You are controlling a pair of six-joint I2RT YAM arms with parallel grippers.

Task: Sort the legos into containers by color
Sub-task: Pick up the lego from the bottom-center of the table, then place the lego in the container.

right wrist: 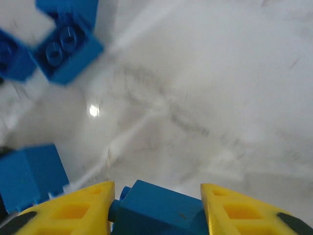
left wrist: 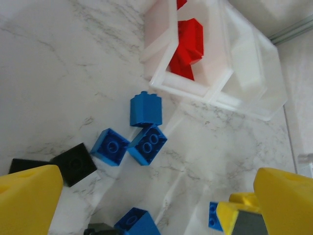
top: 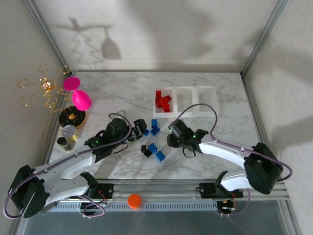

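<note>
Blue legos and black legos lie scattered mid-table between my two grippers. The white containers stand in a row behind them, with red legos in the left bin. In the left wrist view, several blue legos and a black lego lie ahead of the left gripper, which is open and holds nothing. The bins with red legos sit beyond. My left gripper hovers at the pile's left edge. My right gripper, at the pile's right, is shut on a blue lego just above the marble.
A pink goblet, a gold wire ornament and a small jar crowd the left side. An orange round cap lies on the rail at the near edge. Frame posts stand at the back corners.
</note>
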